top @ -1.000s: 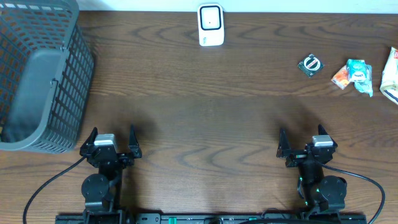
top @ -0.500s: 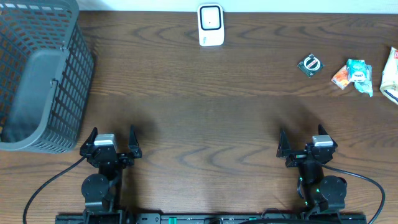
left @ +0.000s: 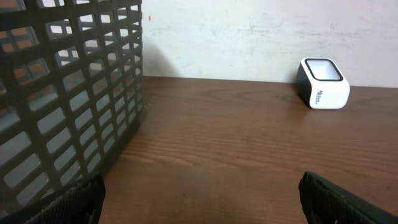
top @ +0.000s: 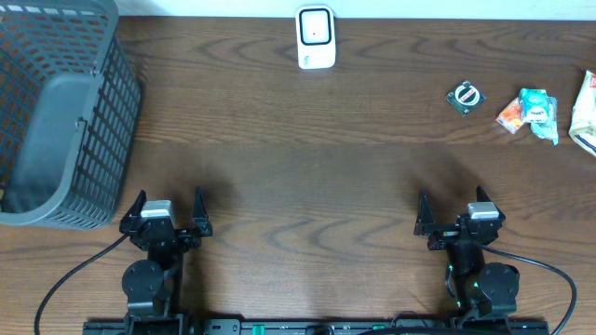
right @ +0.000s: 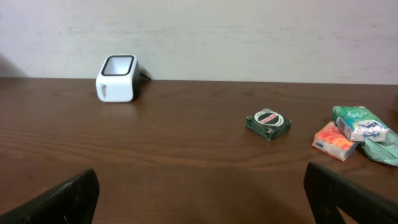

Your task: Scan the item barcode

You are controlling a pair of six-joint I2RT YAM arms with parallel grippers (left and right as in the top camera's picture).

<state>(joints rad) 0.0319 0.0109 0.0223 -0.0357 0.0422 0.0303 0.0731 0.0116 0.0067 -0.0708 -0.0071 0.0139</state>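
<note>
Currently | left tool (top: 169,198), right tool (top: 453,199): wide open, empty | scanner (top: 316,37): white, dark-rimmed pale window | packet (top: 465,97): dark green

One wooden table (top: 307,158) carries one grey mesh basket (top: 56,112) and one white scanner (top: 316,37). Five small packets lie on it: one dark packet (top: 465,97), one orange packet (top: 510,115), two teal packets (top: 540,104) and one pale packet (top: 587,112), this last cut off by the frame's edge. There are two grippers, the left gripper (top: 169,197) and the right gripper (top: 453,200), each with two fingers.
</note>
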